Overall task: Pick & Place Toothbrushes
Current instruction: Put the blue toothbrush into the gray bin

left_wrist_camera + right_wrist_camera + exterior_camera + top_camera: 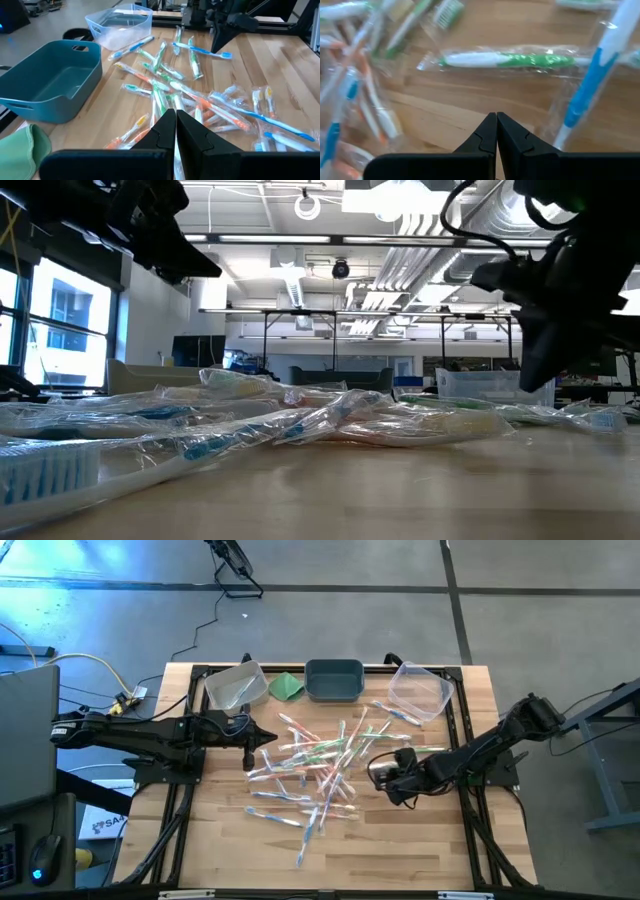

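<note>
Several toothbrushes (315,765), each in a clear wrapper with blue, green or orange parts, lie in a loose heap flat on the wooden table; they also fill the left wrist view (200,95). My left gripper (265,740) hovers shut at the heap's left edge, its fingers (175,122) holding nothing. My right gripper (383,778) is shut at the heap's right edge and tips steeply down over bare wood (496,117). A green-handled toothbrush (510,60) and a blue one (592,80) lie just beyond it.
Along the far edge stand a clear bin (235,687), a teal bin (333,680) and a second clear bin (420,690). A folded green cloth (287,687) lies between the first two. The table's near part (400,850) is bare wood.
</note>
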`<state>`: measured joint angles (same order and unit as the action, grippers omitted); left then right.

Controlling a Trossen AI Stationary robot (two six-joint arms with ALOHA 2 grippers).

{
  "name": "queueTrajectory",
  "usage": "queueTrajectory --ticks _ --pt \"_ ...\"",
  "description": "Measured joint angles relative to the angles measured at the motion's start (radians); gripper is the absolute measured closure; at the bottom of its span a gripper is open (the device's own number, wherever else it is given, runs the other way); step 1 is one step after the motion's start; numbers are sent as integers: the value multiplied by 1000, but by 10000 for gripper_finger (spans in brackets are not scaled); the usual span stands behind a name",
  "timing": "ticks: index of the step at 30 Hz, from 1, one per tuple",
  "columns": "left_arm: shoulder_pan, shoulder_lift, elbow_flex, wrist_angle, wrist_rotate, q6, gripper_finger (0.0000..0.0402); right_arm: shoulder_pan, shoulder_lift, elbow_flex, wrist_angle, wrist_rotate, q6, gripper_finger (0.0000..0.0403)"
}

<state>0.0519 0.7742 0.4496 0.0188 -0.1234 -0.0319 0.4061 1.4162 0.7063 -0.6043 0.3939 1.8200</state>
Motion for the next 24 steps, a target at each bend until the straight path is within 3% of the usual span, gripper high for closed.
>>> queueTrajectory --ticks 13,19,24 --pt "0 0 0 0 0 0 391 0 -31 0 -98 -92 21 400" --pt "0 0 0 0 0 0 391 -17 -57 0 -205 -190 72 400" --pt "0 0 0 0 0 0 391 -20 -57 0 -205 -197 59 400"
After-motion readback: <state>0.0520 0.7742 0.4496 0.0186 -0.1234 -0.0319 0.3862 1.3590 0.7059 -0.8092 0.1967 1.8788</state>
